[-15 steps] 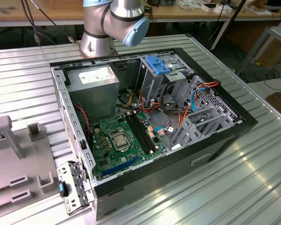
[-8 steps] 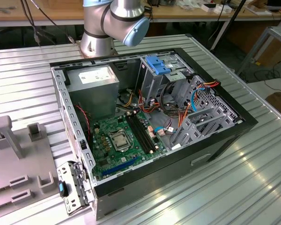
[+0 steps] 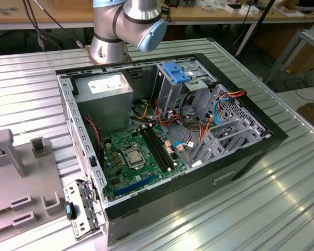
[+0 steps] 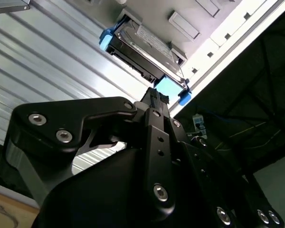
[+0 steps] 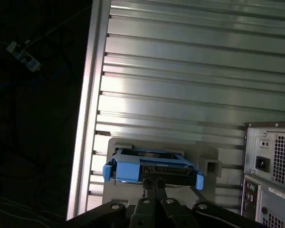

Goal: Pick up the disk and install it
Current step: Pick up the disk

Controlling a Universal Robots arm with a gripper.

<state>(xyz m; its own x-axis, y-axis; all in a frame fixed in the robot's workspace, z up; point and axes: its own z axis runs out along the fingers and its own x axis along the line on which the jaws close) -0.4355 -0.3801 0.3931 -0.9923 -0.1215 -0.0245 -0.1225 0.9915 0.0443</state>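
Robot arm at work on a computer build: in the first wrist view the black robot gripper (image 5: 155,183) is hovering right at the disk (image 5: 152,166), a flat dark-grey hard drive in a bright blue plastic carrier. The disk is standing upright in a pale grey holder plate (image 5: 118,147) on the ribbed aluminium bench (image 5: 194,71). The jaws are shut with nothing between them, not closing on the carrier.

The disk appears unlifted, so the installing is all left to do. In the exterior view the open black computer case (image 3: 167,130) is waiting, coloured cables (image 3: 191,112) crowding its grey metal drive cage (image 3: 170,91). The holder plate is sitting just beside the bench edge (image 5: 88,118), dark floor (image 5: 33,142) beyond, with bare bench lying between plate and case.
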